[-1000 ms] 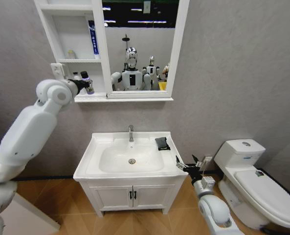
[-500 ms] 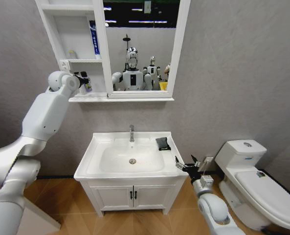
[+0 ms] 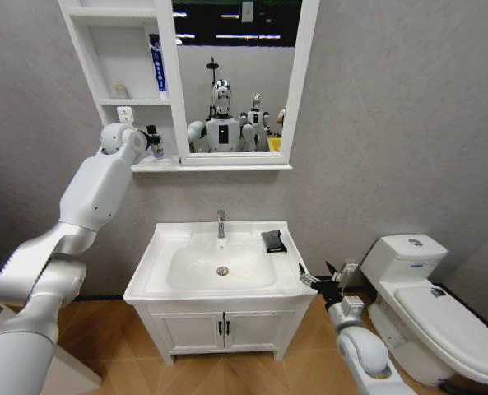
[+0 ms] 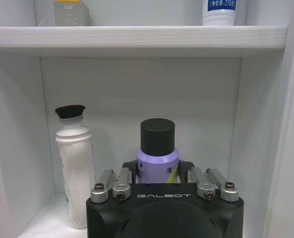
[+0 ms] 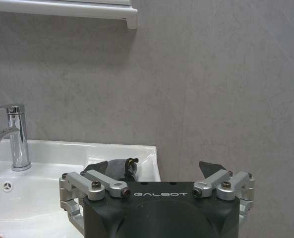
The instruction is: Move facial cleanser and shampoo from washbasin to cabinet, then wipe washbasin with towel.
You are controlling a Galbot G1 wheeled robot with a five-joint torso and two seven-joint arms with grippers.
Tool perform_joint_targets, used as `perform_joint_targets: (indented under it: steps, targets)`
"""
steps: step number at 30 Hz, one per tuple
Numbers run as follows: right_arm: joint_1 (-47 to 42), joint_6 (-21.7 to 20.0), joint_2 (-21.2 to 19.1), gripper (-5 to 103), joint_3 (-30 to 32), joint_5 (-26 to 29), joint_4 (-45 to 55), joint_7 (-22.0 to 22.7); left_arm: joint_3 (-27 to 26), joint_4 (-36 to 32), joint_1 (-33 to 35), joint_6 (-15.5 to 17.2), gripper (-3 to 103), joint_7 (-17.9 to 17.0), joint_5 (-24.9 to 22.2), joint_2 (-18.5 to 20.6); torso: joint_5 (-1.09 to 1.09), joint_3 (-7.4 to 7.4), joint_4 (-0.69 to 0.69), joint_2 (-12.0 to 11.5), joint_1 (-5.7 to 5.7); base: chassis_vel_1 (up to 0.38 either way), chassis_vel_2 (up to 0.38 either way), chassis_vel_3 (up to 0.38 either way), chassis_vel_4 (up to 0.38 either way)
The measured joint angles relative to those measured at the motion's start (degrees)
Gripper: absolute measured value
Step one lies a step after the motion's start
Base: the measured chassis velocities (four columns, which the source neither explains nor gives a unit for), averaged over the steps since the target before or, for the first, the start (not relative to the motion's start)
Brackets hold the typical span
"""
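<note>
My left gripper is raised into the bottom shelf of the white mirrored cabinet and is shut on a purple bottle with a black cap. Beside it on that shelf stands a white bottle with a black top. Which of the two is the shampoo and which the facial cleanser I cannot tell. The dark towel lies folded on the back right corner of the washbasin. My right gripper hangs open just off the basin's front right corner, with the towel ahead of it.
A chrome tap stands at the basin's back edge. The middle shelf holds a small grey box and a white tube. A white toilet sits to the right, and the two-door vanity cupboard is under the basin.
My left arm has swung inward, carrying the purple bottle slightly right within the bottom shelf. The right gripper has stayed by the basin corner.
</note>
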Motion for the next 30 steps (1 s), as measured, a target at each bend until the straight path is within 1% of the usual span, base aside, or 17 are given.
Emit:
perform_joint_targets:
  steps: [8, 20, 22, 25, 26, 30]
  targets:
    - [0.0, 0.2, -0.8, 100, 0.3, 0.8, 0.1, -0.1, -0.3, 2.6, -0.5, -1.2, 42, 0.7, 2.2, -1.5, 0.00, 0.00, 0.00, 0.0, 0.00, 0.000, 0.000, 0.000, 0.000]
    - [0.2, 0.3, -0.9, 100, 0.2, 0.8, -0.3, -0.4, -0.2, 3.2, -0.5, -1.9, 42, 0.7, 2.4, -1.8, 0.00, 0.00, 0.00, 0.0, 0.00, 0.000, 0.000, 0.000, 0.000]
    - [0.2, 0.4, -0.9, 100, 0.2, 0.8, -0.3, -0.5, -0.2, 3.4, -0.5, -2.0, 41, 0.7, 2.4, -1.8, 0.00, 0.00, 0.01, 0.0, 0.00, 0.000, 0.000, 0.000, 0.000]
    - [0.1, 0.7, -0.9, 100, 0.1, 0.7, -0.6, -0.6, -0.2, 4.4, -0.5, -2.7, 57, 0.7, 2.7, -2.2, 0.00, 0.00, 0.00, 0.0, 0.00, 0.000, 0.000, 0.000, 0.000]
    - [0.1, 0.7, -0.9, 100, 0.1, 0.7, -0.6, -0.6, -0.2, 4.4, -0.5, -2.7, 57, 0.7, 2.7, -2.2, 0.00, 0.00, 0.00, 0.0, 0.00, 0.000, 0.000, 0.000, 0.000]
    - [0.1, 0.8, -1.3, 100, 0.1, 0.8, -0.6, -0.7, -0.5, 4.9, -0.5, -3.6, 79, 0.7, 3.3, -2.5, 0.00, 0.00, 0.00, 0.0, 0.00, 0.000, 0.000, 0.000, 0.000]
